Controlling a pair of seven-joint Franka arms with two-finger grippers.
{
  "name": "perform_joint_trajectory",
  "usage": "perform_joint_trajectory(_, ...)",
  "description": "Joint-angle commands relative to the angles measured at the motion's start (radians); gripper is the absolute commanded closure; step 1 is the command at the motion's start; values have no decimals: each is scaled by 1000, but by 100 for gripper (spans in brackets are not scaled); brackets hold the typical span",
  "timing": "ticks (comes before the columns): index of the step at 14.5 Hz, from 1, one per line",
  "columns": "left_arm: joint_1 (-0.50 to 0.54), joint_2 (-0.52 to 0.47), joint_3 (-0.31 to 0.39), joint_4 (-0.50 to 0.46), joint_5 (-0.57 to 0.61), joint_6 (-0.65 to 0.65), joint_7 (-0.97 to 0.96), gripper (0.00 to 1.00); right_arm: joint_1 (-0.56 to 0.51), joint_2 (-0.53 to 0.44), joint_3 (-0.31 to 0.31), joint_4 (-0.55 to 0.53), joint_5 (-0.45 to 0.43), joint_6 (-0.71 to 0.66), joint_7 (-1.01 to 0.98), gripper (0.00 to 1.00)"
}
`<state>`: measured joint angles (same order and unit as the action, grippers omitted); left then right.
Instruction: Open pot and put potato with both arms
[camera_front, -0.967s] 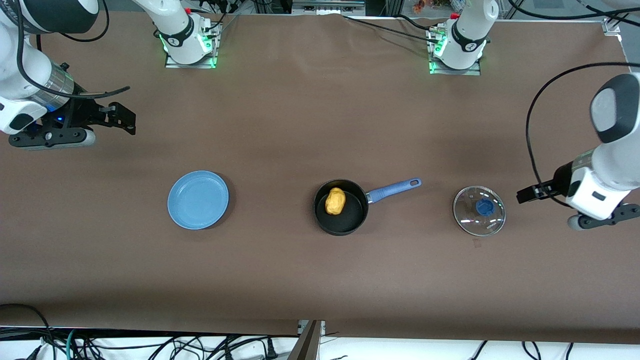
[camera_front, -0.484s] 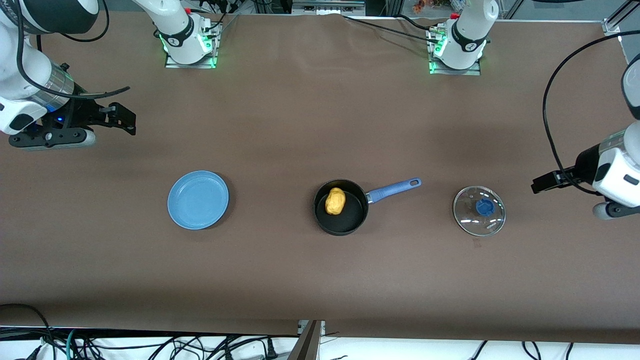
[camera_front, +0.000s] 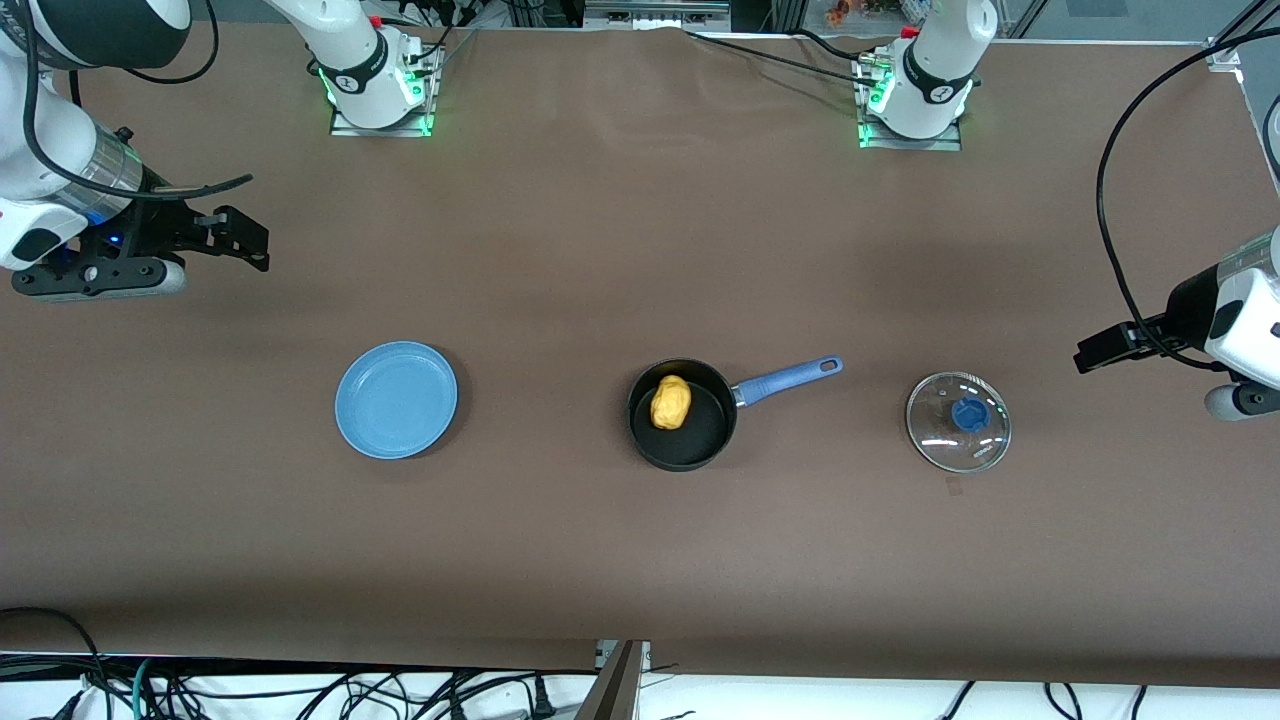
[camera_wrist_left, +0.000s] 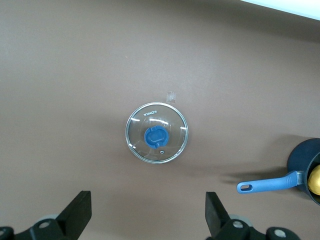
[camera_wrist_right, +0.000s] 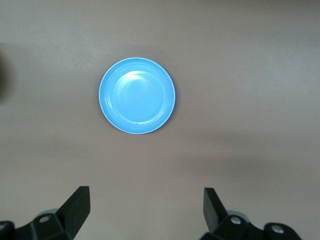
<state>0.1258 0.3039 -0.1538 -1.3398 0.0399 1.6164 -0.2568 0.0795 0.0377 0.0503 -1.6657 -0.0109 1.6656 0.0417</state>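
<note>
The left gripper (camera_front: 1095, 352) is hanging over the table's (camera_front: 600, 250) left-arm end with its jaws spread wide and empty. The right gripper (camera_front: 245, 235) is hovering wide apart and empty over the right-arm end. Between them, one glass lid (camera_front: 958, 421) is lying flat beside one black pot (camera_front: 682, 415), apart from its blue handle (camera_front: 785, 379). One potato (camera_front: 670, 402) is sitting inside the open pot. One blue plate (camera_front: 396, 399) is resting toward the right arm's end.
</note>
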Motion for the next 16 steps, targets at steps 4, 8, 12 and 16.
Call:
perform_joint_trajectory(4,2,3,-1,24,-8,-6,34,0,-10,10,3,20,12,-3,-13,0)
perform_joint_trajectory(8,3,4,2,25,-6,28,77,0,-9,10,3,20,12,-3,-13,0)
perform_joint_trajectory(12,6,4,8,25,-6,28,133,0,-9,10,3,20,12,-3,-13,0)
perform_joint_trajectory(16,6,23,8,59,-6,31,137,0,-9,10,3,21,12,-1,-8,0)
